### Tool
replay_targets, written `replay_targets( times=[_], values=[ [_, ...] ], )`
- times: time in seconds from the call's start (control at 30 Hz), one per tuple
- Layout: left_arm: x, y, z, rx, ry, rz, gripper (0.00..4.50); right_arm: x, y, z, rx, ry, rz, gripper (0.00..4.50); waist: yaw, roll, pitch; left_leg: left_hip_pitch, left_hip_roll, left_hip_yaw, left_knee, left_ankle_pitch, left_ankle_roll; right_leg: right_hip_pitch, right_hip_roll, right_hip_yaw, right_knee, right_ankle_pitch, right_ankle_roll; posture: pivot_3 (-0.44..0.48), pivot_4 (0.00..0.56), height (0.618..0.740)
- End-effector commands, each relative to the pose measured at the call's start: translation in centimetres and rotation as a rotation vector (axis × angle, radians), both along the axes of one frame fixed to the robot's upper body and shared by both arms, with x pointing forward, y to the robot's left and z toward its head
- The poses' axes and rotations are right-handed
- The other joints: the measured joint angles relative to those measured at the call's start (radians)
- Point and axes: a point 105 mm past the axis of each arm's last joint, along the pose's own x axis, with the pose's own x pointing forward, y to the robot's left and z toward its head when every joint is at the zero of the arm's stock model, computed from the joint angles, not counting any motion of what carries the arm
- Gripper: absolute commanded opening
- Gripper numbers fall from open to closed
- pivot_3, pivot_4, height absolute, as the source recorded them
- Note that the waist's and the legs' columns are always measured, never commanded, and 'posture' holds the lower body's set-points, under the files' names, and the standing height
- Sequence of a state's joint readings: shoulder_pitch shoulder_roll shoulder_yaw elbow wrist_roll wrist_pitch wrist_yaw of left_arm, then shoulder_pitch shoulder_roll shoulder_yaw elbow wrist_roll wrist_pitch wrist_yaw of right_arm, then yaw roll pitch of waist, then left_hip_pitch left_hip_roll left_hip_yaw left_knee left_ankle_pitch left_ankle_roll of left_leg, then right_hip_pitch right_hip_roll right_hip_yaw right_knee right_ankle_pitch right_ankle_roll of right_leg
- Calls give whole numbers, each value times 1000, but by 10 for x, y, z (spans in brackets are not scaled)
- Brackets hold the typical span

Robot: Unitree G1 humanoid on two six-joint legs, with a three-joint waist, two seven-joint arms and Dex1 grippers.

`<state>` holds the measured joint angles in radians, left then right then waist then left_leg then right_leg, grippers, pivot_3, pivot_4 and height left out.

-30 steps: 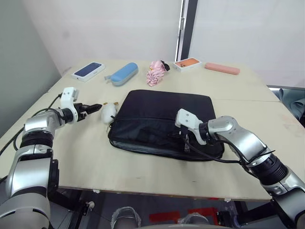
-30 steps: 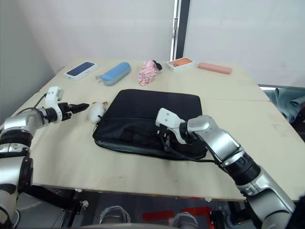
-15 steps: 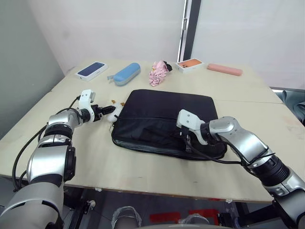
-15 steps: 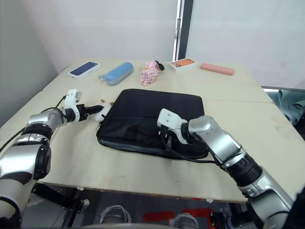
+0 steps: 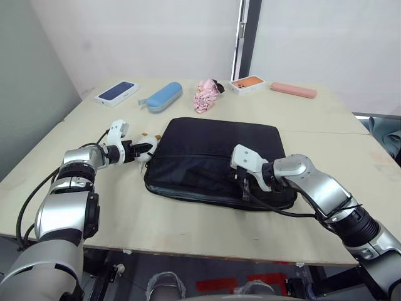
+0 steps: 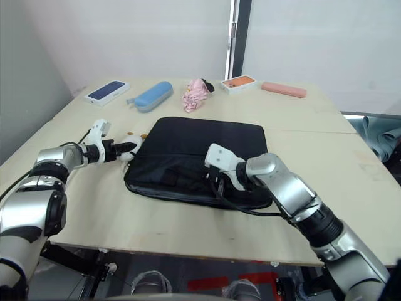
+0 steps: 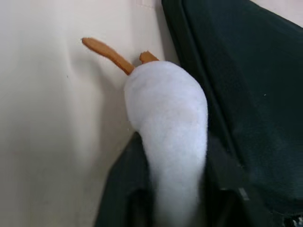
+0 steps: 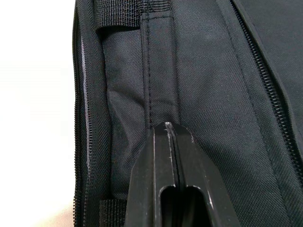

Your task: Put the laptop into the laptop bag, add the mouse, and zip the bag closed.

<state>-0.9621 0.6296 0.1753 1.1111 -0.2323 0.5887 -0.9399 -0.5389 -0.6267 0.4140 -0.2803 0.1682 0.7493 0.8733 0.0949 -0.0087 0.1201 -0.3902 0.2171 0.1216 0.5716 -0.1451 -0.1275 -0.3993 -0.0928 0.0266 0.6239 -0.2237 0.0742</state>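
Nearest, the right gripper [image 5: 245,183] is set low on the front edge of the laptop bag [image 5: 219,147], beside a looped handle. Its jaws are pressed together at the foot of a sewn strap; whether any fabric is pinched between them cannot be told. The bag lies flat in the middle of the desk [image 5: 188,219], its front zipper apparently open.

Further back, at the bag's left edge, the left gripper [image 5: 139,150] is clamped on a white plush toy [image 7: 165,118] with orange bits. It is plump and fuzzy, but it is taken for the mouse.

The adding step is judged to be in hand. Next, the toy must be lifted and put into the bag — then the zip drawn shut.

Along the far edge lie a blue case [image 5: 164,97] and a pink cloth [image 5: 205,96].
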Motion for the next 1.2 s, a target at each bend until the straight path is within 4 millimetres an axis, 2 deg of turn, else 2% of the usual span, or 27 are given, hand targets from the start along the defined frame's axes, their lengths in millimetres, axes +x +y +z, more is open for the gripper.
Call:
replay_targets(
  times=[0.03,0.13,0.23,0.33,0.43,0.63,0.77,0.93,0.97,1.07,1.2],
  values=[
    [-3,14,34,4,-86,-15,25,5,-14,-22,-67,53,-89,0,-3,0,1,0,0,0,0,0,0,0,0,0,0,0,0,0,150,740],
    [-23,10,64,-59,-163,-134,25,4,-14,-26,-69,62,-87,0,-6,1,1,0,0,0,-2,0,0,-1,0,0,-1,0,0,0,150,740],
    [-45,6,73,-89,-171,-222,25,3,-12,-28,-72,67,-82,0,-7,1,1,0,0,1,-5,0,-1,-2,0,0,-3,0,0,0,150,740],
    [-74,15,70,-104,-145,-271,25,5,-9,-27,-69,65,-75,0,-13,1,1,1,0,2,-9,0,-1,-2,1,0,-4,-1,-1,0,150,740],
    [-94,22,64,-107,-117,-280,25,5,-7,-26,-67,66,-64,0,-18,1,1,0,0,3,-10,0,-1,-3,1,1,-5,-1,-1,0,150,740],
    [-125,24,57,-204,-123,-298,25,3,-4,-28,-69,73,-51,0,-26,2,2,1,1,3,-10,-3,3,-3,1,1,-5,-1,-1,0,150,740],
    [-148,28,38,-225,-86,-295,25,2,-2,-29,-72,76,-40,0,-39,2,1,1,1,4,-14,-3,3,-4,2,2,-8,-1,-1,0,150,740],
    [-154,31,34,-255,-82,-270,25,2,-3,-29,-76,78,-34,0,-40,0,0,1,1,4,-15,-3,3,-4,2,1,-11,-1,-1,0,150,740],
    [-166,33,21,-235,-41,-276,25,2,-2,-29,-76,80,-30,0,-43,0,0,1,1,4,-15,-3,3,-3,2,1,-11,-1,-1,0,150,740],
    [-190,30,0,-214,7,-305,25,2,-1,-29,-77,85,-21,0,-56,1,0,4,1,8,-16,-3,3,-3,2,4,-11,-1,-1,0,150,740],
    [-197,7,12,-292,-33,-383,25,3,0,-28,-79,85,-12,0,-45,-1,-1,4,5,8,-19,-3,3,-4,5,3,-13,-1,-2,0,150,740]
  ],
)
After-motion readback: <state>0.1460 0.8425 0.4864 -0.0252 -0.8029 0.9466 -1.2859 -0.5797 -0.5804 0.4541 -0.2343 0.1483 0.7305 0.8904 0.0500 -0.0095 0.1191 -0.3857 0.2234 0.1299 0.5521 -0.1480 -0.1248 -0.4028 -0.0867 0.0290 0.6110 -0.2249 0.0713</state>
